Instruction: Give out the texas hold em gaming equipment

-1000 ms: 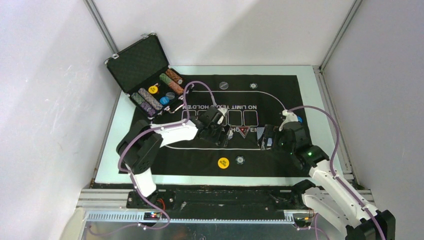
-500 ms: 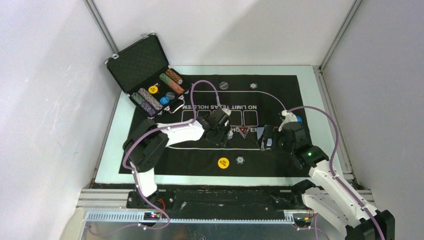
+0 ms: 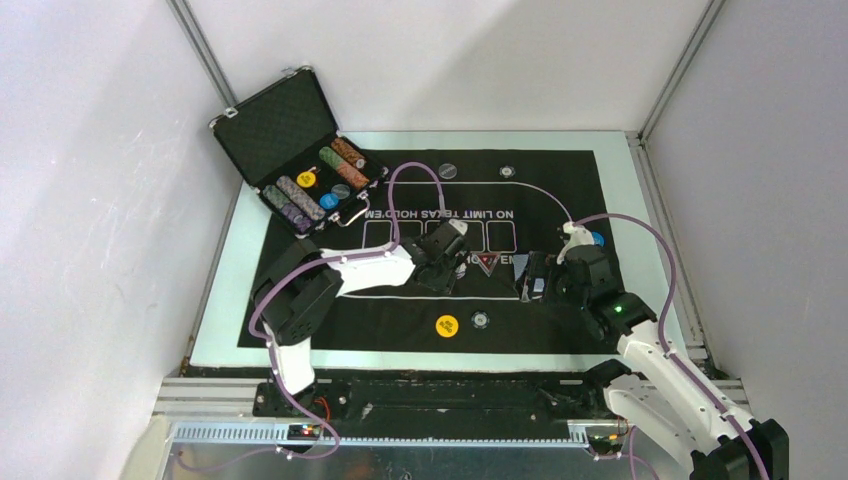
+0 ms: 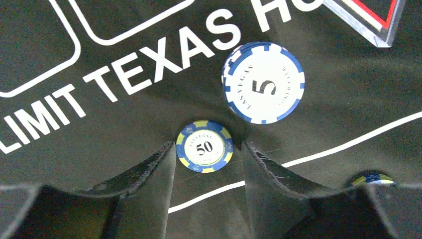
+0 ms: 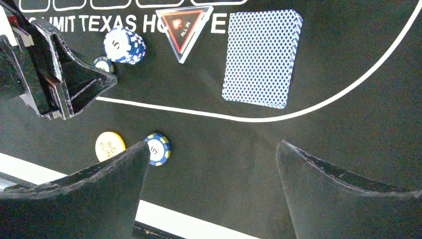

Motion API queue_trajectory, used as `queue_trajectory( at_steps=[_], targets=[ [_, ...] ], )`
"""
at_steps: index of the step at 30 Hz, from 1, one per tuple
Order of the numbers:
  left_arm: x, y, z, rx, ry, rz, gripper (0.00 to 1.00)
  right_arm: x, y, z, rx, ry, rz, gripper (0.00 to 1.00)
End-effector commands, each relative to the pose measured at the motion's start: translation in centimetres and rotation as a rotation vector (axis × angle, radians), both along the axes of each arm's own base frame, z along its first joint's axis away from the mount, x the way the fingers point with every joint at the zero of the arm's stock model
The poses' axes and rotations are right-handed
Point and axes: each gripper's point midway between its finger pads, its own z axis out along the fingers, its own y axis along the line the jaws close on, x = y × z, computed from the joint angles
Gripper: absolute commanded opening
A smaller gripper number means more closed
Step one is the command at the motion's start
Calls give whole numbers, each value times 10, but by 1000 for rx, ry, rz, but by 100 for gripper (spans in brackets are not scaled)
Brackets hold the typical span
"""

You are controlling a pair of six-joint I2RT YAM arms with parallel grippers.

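My left gripper (image 4: 207, 147) is open and low over the black mat. A blue-and-yellow 50 chip (image 4: 204, 146) lies flat between its fingertips, close to the left finger. A stack of blue-and-white 5 chips (image 4: 263, 82) sits just beyond, also in the right wrist view (image 5: 124, 46). The red-black triangle marker (image 5: 183, 30) and the blue-backed card deck (image 5: 262, 59) lie further right. My right gripper (image 5: 213, 145) is open and empty above the mat, near a yellow Big Blind disc (image 5: 109, 145) and another 50 chip (image 5: 157, 149). In the top view the left gripper (image 3: 455, 262) is beside the marker.
The open black case (image 3: 300, 170) with rows of chips stands at the back left. Two single chips (image 3: 447, 171) (image 3: 509, 171) lie at the mat's far edge, and a blue disc (image 3: 597, 239) at its right. White walls enclose the table.
My left gripper has slid to the right along the mat toward the triangle marker. The right arm has barely moved.
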Motion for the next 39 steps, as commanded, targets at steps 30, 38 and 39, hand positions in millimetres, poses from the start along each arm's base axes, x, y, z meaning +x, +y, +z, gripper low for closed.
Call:
queue_trajectory(
  at_steps=[30,38,39],
  targets=[
    [-11,7,39,-61,-80,98,29,7,-8,11,4,-77,-47,100],
    [-9,17,44,-43,-105,130,54,7,-9,11,2,-75,-49,100],
    [-7,23,46,-36,-120,151,64,7,-8,11,3,-75,-49,100]
  ],
)
